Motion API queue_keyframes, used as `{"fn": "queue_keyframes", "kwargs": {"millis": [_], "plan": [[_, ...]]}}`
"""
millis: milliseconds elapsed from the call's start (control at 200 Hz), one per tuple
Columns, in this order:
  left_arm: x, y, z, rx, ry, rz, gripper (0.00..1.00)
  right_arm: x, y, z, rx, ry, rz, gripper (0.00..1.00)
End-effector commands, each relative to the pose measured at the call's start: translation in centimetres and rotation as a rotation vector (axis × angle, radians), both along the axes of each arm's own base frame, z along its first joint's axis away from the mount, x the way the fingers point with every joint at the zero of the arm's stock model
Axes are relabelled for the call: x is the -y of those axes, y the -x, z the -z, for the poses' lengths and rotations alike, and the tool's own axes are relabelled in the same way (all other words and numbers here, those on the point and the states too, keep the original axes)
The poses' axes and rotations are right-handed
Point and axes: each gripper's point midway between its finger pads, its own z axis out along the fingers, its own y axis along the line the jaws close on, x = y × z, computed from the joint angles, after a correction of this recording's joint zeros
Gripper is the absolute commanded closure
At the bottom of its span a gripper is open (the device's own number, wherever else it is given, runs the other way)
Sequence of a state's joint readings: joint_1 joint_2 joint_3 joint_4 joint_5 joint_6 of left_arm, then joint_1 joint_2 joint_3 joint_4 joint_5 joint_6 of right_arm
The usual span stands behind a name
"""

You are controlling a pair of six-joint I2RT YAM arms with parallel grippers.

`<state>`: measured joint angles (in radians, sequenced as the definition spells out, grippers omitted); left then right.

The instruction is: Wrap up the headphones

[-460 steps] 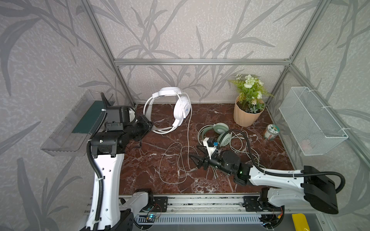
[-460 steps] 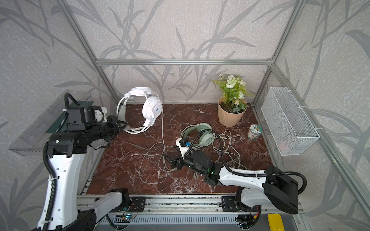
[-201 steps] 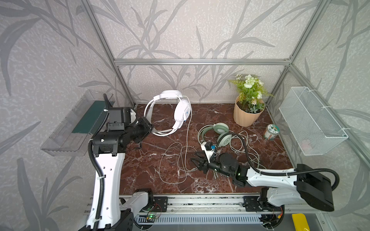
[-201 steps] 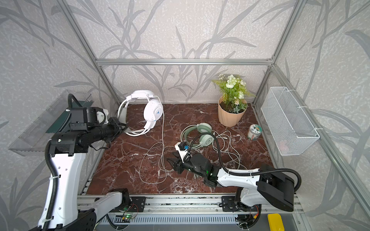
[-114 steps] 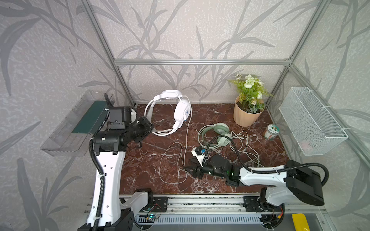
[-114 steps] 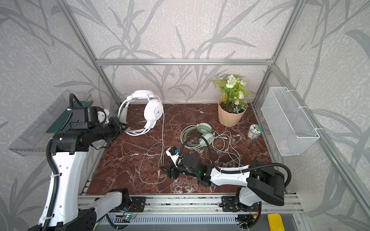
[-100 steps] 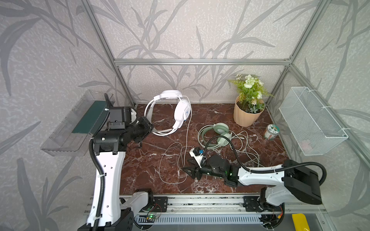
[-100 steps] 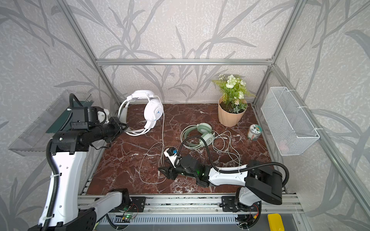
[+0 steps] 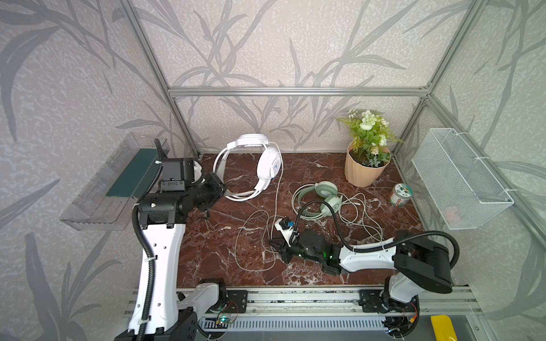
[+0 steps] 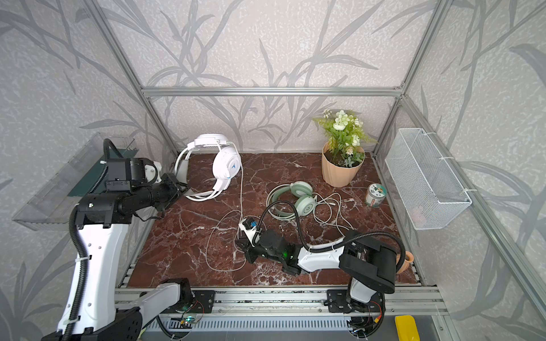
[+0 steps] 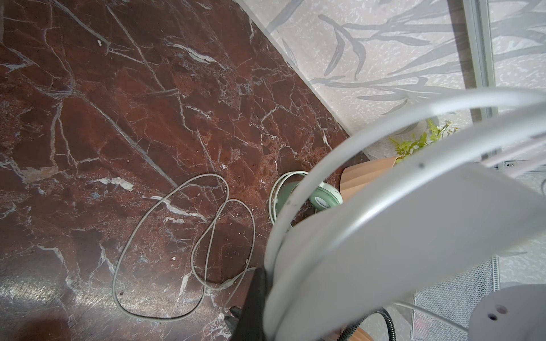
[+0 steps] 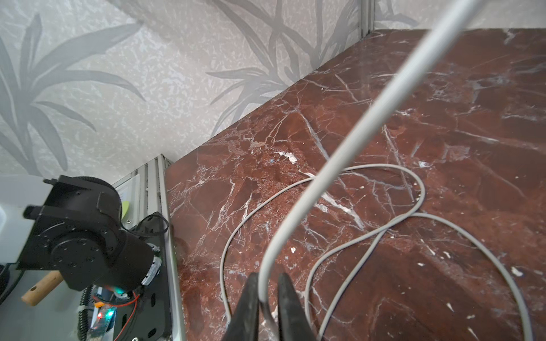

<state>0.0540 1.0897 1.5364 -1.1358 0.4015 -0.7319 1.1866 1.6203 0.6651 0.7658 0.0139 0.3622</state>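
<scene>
- White headphones [image 9: 267, 165] lifted over far-left tabletop [image 9: 212, 251]; headband pinched in closed left gripper [image 9: 219, 189].
- Thin cable [image 12: 342, 147] lies in loose loops on tabletop at near centre.
- Right gripper [image 12: 267, 280] low among loops, jaws closed on one strand, probably of white set.
- Mint green headphones [image 9: 323, 196] lie flat right of centre; black hose [image 9: 315, 202] of right arm arcs over them.
- Plant pot [image 9: 365, 174] and jar [image 9: 399, 195] far right, wire basket [image 9: 461, 183] on right wall, all well apart.
</scene>
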Motion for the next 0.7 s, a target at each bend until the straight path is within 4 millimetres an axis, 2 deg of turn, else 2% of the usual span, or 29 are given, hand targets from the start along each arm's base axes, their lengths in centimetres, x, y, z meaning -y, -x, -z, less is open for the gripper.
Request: {"fn": "queue_keyframes", "kwargs": {"millis": [0,35,70,135,270,430,600,695], "plan": [[0.3,-0.1,-0.8,0.053,-0.004,0.020,1.00,0.6,-0.4,-1.8,0.049,-0.020,0.033,0.94],[0.2,-0.1,-0.7,0.052,-0.013,0.020,1.00,1.0,-0.6,-2.4,0.064,-0.024,0.049,0.98],[0.0,-0.1,-0.5,0.048,-0.025,0.020,1.00,1.9,-0.7,-1.9,0.063,0.021,0.072,1.00],[-0.4,-0.2,0.1,0.039,-0.065,0.023,1.00,3.7,-1.2,-2.5,0.090,0.070,0.127,1.00],[-1.3,-0.2,1.9,0.020,-0.196,0.045,1.00,9.2,-2.7,-5.2,0.185,0.209,0.293,1.00],[-0.8,-0.6,4.7,0.004,-0.339,0.136,1.00,14.7,-3.1,-10.4,0.339,0.278,0.407,1.00],[-0.2,-0.9,7.1,-0.011,-0.528,0.236,1.00,18.4,-2.5,-15.4,0.447,0.275,0.444,1.00],[-0.1,-0.8,8.6,-0.033,-0.655,0.276,1.00,19.7,-2.1,-18.3,0.484,0.267,0.451,1.00]]}}
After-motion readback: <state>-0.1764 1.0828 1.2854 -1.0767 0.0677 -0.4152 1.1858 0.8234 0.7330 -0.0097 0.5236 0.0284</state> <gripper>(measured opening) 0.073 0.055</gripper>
